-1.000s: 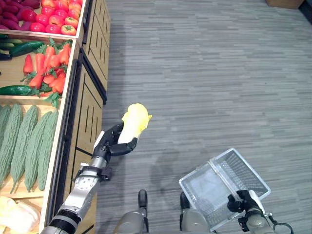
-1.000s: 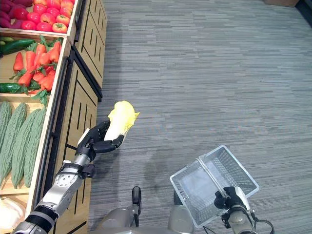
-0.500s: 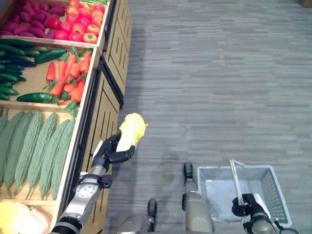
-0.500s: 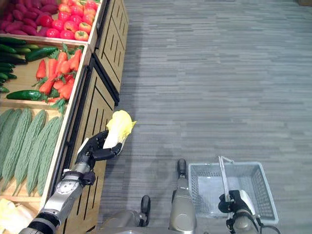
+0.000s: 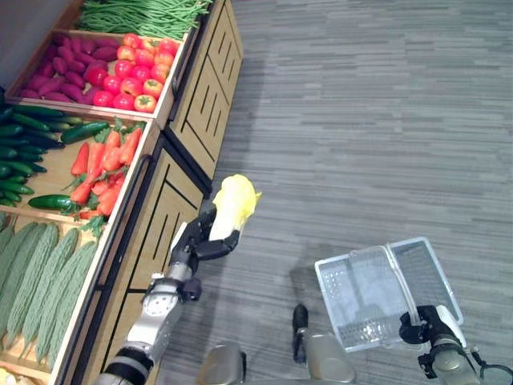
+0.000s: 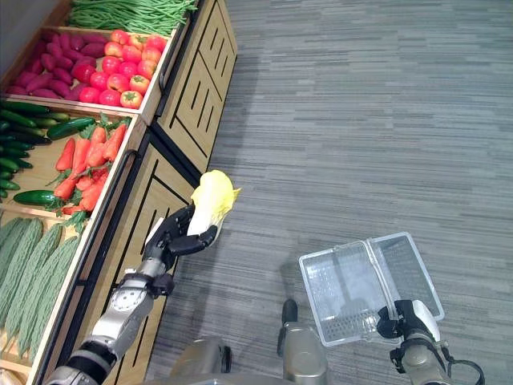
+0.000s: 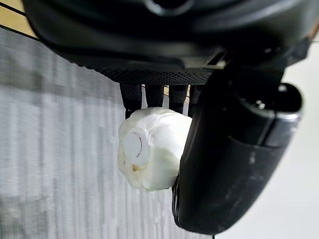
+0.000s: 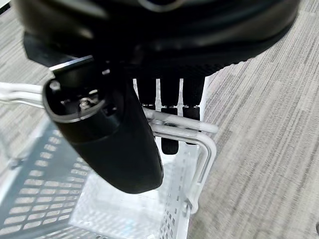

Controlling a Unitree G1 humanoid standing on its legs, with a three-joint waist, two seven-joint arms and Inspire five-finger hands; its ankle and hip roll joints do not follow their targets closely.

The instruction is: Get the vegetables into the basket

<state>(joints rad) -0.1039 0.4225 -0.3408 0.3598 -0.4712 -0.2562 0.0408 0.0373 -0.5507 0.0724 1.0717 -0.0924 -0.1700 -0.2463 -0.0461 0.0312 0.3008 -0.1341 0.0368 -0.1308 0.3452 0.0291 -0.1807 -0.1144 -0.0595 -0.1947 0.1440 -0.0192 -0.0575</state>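
Observation:
A pale yellow cabbage (image 5: 233, 206) is held upright in my left hand (image 5: 199, 241), leaves up, over the grey floor just beside the wooden stand. From the left wrist camera its white stem end (image 7: 149, 148) sits between my thumb (image 7: 234, 154) and curled fingers. My right hand (image 5: 427, 326) is shut on the handle (image 8: 184, 130) of a white mesh basket (image 5: 361, 301), which hangs low at the right, apart from the cabbage. The basket looks empty.
A wooden produce stand (image 5: 186, 152) runs along the left with bins of green beans (image 5: 144, 14), tomatoes (image 5: 132, 76), carrots (image 5: 100, 160), cucumbers (image 5: 24, 140) and bitter gourds (image 5: 36, 273). Grey floor (image 5: 361, 120) spreads to the right.
The camera has swung, so more of the stand's far bins show. The basket has turned and sits higher at the right. The cabbage stays in my left hand.

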